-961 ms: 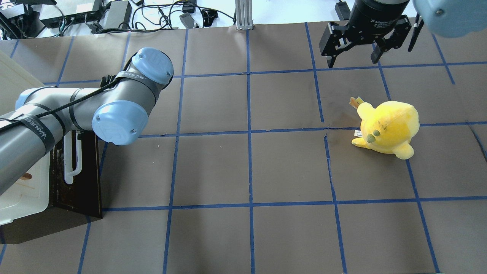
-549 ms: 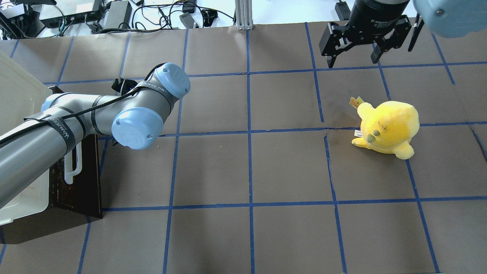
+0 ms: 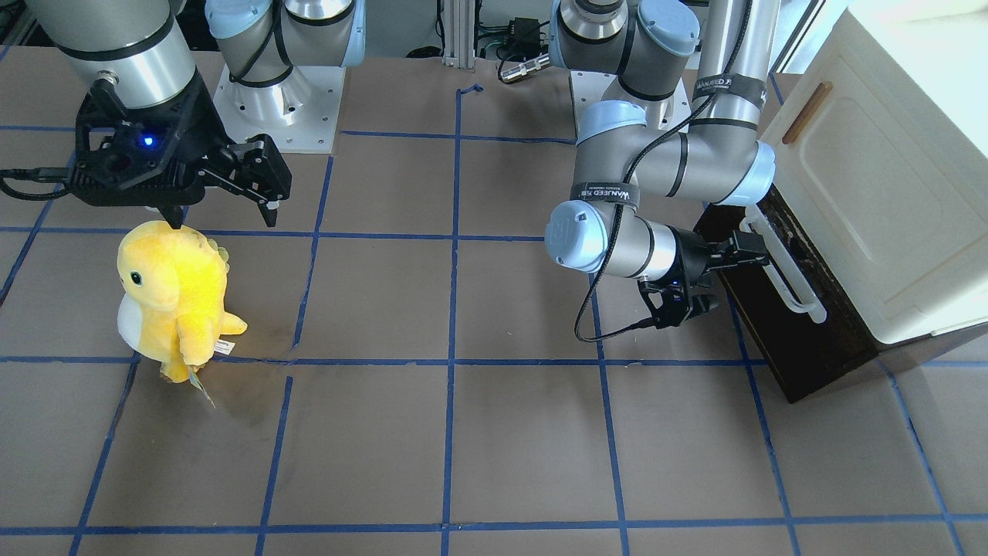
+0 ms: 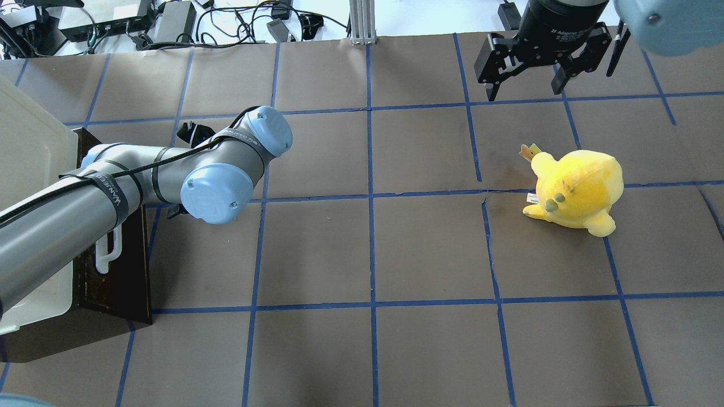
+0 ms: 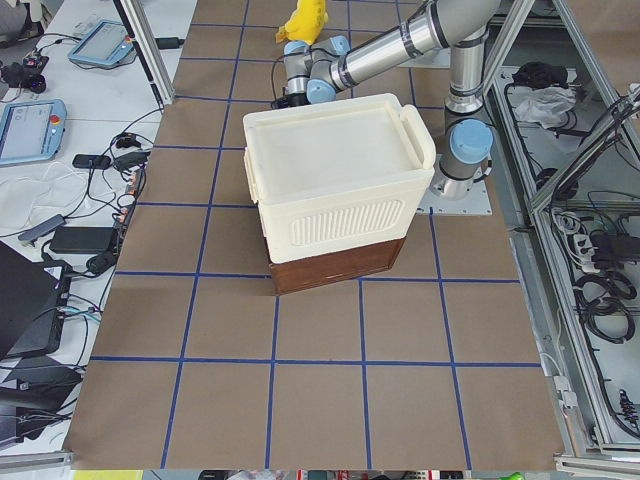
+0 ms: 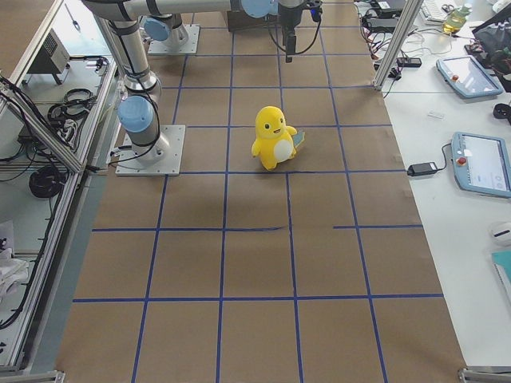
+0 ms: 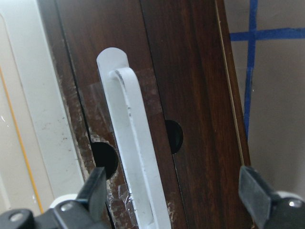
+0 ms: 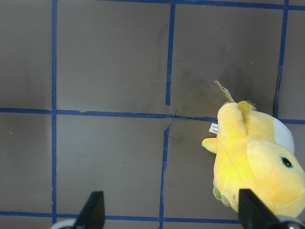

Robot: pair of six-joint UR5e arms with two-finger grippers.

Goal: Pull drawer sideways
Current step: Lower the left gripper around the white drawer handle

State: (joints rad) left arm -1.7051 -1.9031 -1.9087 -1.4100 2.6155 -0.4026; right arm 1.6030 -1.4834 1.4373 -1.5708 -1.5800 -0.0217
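Two grippers show, and neither has hold of anything. The left gripper (image 3: 725, 278) is spread wide at the drawer (image 3: 779, 347), whose dark brown front stands low against the cream cabinet (image 3: 888, 193) along the tabletop's (image 4: 430, 249) left edge, facing the tabletop's middle. How far the drawer stands out from the cabinet cannot be told. In the left wrist view the long white bar handle (image 7: 136, 157) runs between the two fingers (image 7: 97, 188), much nearer one finger than the other, and the jaws are not closed on it. Whether that nearer finger touches the bar is not clear. The front-facing view puts the gripper at the end of the handle that lies toward the robot's edge of the tabletop. A small brown wooden handle (image 3: 806, 112) sits on the cabinet's pale door, well apart from the gripper. The right gripper (image 4: 526, 87) hangs in the air over the right half of the tabletop, also wide open. A yellow plush toy (image 4: 577, 189) stands upright on that half, clear of the right gripper and far from the drawer.
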